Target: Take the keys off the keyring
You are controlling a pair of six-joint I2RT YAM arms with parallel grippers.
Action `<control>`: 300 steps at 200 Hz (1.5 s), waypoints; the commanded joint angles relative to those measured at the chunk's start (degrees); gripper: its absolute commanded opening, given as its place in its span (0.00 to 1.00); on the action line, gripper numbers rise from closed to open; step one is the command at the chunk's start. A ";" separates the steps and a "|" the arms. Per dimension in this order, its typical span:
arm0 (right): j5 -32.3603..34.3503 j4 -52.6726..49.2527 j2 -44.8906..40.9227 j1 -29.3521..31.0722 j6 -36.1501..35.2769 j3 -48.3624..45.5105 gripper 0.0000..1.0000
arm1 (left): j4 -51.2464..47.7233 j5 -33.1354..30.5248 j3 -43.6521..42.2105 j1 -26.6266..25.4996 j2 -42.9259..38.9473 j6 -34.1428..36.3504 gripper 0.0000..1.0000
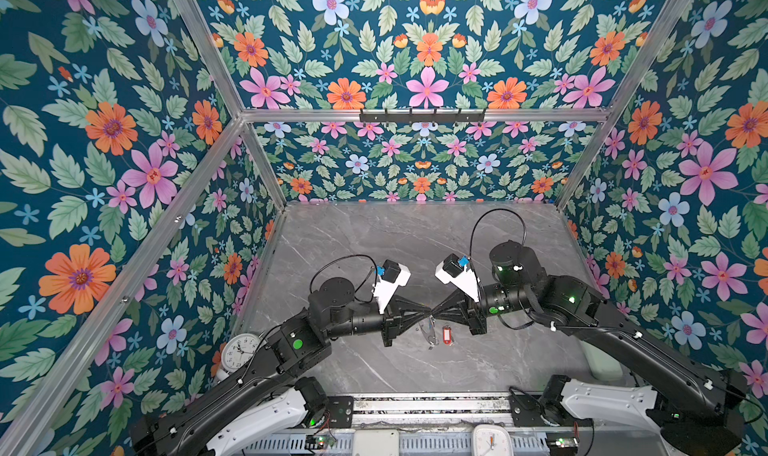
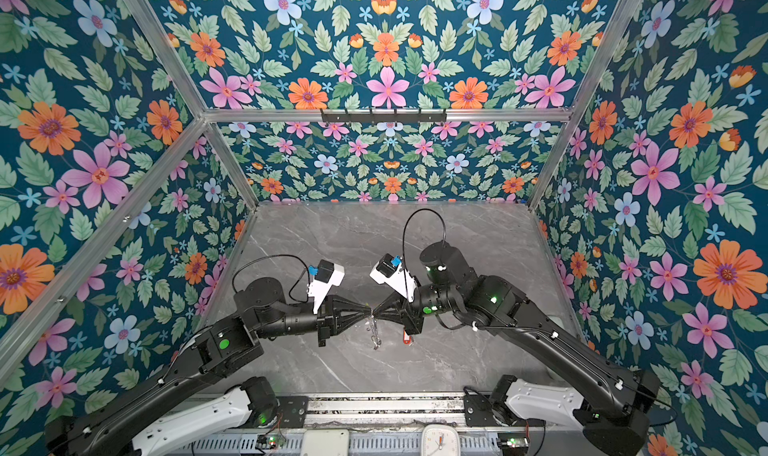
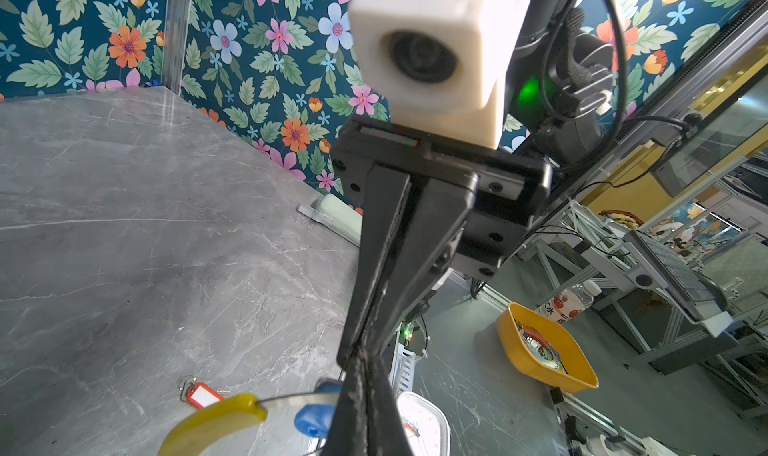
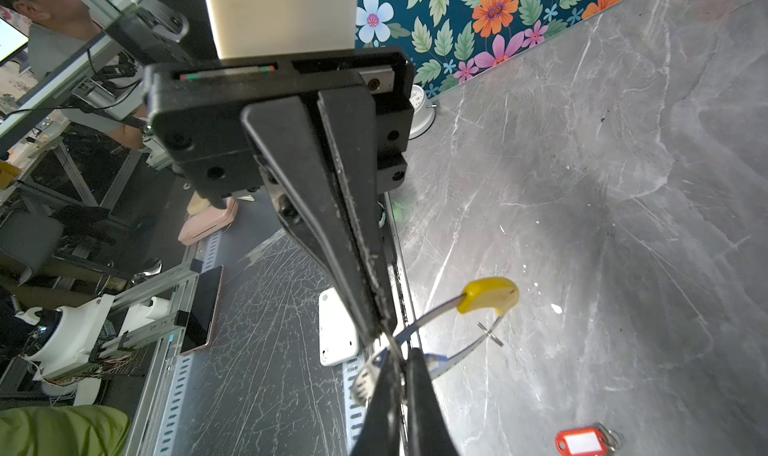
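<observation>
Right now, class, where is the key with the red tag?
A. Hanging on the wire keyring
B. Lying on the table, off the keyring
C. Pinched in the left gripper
B: the red-tagged key lies flat on the table, well apart from the keyring.

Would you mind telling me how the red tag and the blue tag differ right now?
The red tag lies flat on the table, off the keyring; the blue tag hangs at the raised keyring. The red tag shows fully; the blue tag is half hidden. Both are small plastic tags.
</observation>
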 commanded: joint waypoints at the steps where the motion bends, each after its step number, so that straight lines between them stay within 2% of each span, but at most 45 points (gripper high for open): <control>1: 1.23 4.68 -0.66 0.04 0.58 -0.66 0.22 | 3.74 0.51 -0.13 -0.10 -0.80 0.07 0.00; 19: 1.71 5.75 -1.09 0.04 1.22 -1.52 0.29 | 4.20 -0.09 -0.46 -0.06 -1.12 -0.41 0.00; 81: 3.39 12.53 -4.45 0.36 3.87 -7.46 0.39 | 6.50 -2.09 -1.69 -0.10 -2.46 -1.67 0.00; 179: 8.37 14.35 -3.72 4.88 3.24 -8.49 0.43 | 9.78 -3.14 -2.94 -0.08 -2.54 -3.16 0.00; 224: 10.46 13.60 -3.49 5.24 3.03 -8.40 0.21 | 9.56 -4.36 -3.06 -0.10 -3.86 -3.17 0.00; 251: 10.43 14.43 -3.08 5.63 3.19 -8.82 0.00 | 12.03 -5.70 -4.35 -0.10 -4.93 -3.90 0.00; 300: 10.02 18.42 -1.59 7.23 3.09 -8.83 0.00 | 21.39 -9.14 -9.87 -0.10 -8.14 -5.55 0.00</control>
